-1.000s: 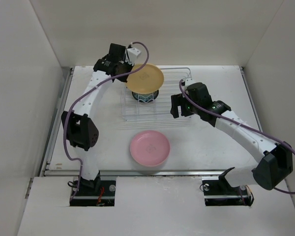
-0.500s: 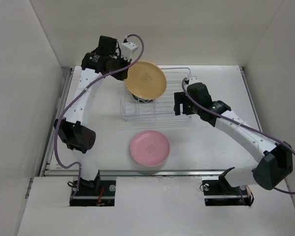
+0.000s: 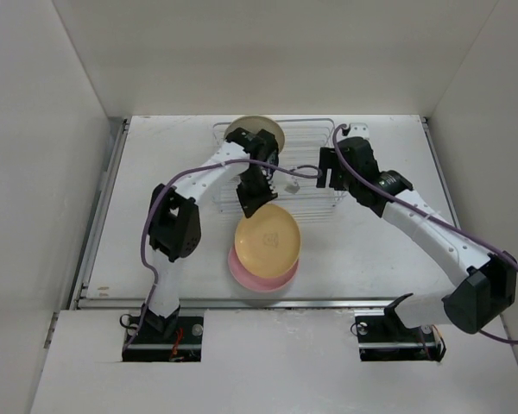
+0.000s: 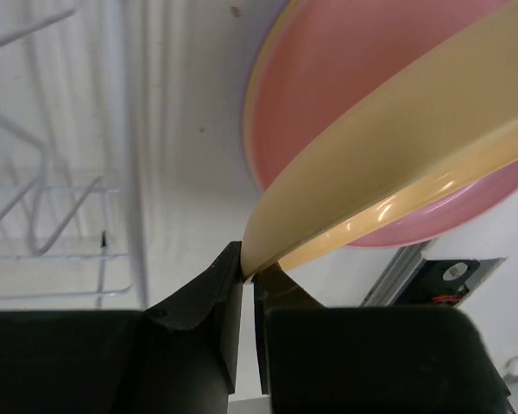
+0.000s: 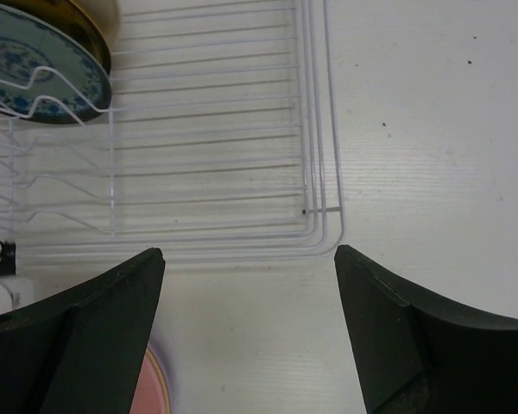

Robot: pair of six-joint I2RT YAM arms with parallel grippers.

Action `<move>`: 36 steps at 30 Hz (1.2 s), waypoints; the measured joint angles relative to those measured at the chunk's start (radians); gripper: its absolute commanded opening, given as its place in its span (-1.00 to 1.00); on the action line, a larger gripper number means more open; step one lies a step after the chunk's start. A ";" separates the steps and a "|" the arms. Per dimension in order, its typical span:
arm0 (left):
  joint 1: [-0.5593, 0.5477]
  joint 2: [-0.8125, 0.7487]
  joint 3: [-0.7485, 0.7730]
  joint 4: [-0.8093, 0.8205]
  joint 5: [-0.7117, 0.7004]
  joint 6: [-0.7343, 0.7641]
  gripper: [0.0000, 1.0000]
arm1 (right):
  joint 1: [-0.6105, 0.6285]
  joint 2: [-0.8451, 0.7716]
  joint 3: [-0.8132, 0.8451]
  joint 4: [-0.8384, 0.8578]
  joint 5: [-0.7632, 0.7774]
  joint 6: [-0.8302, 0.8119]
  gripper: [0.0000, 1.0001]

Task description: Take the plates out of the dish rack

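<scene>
While the left gripper (image 4: pixel 249 274) clamps its fingers on the rim of the yellow plate (image 4: pixel 397 172), that plate slants out beyond them over the pink plate (image 4: pixel 345 86), which lies flat on the table (image 4: pixel 190 103). I cannot tell whether the two plates touch. Just beside the fingers runs the wire edge of the rack (image 4: pixel 52 216). The right gripper (image 5: pixel 249 256) hangs spread wide, grasping nothing, over the rack's corner, with bare table to one side. Its wrist view alone shows a teal-patterned plate (image 5: pixel 34 69) in the rack. The overhead view shows a cream plate (image 3: pixel 253 132) at the rack's far end.
</scene>
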State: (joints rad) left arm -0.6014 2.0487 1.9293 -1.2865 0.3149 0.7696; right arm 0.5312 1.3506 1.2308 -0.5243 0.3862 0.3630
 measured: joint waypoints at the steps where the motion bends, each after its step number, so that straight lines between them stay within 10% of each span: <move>1: -0.018 0.008 -0.017 -0.005 -0.009 0.001 -0.95 | 0.000 0.000 0.000 -0.008 0.004 0.000 0.71; 5: -0.038 0.013 -0.031 -0.021 -0.030 0.002 -0.22 | -0.003 0.000 -0.004 -0.030 0.019 0.000 0.71; 9: -0.033 0.013 -0.031 -0.023 -0.031 0.003 0.02 | -0.002 -0.010 -0.019 -0.027 0.019 0.001 0.71; 20: 0.079 0.008 -0.029 -0.050 0.031 -0.076 -0.05 | 0.036 -0.068 -0.082 -0.014 -0.109 -0.091 0.59; 36: 0.498 -0.179 -0.026 -0.037 0.131 -0.327 -0.05 | 0.622 0.220 -0.113 -0.014 -0.219 -0.267 0.63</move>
State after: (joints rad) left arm -0.1036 1.8698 1.9030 -1.3235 0.4461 0.4427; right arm 1.1534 1.5707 1.1175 -0.5388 0.1673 0.0963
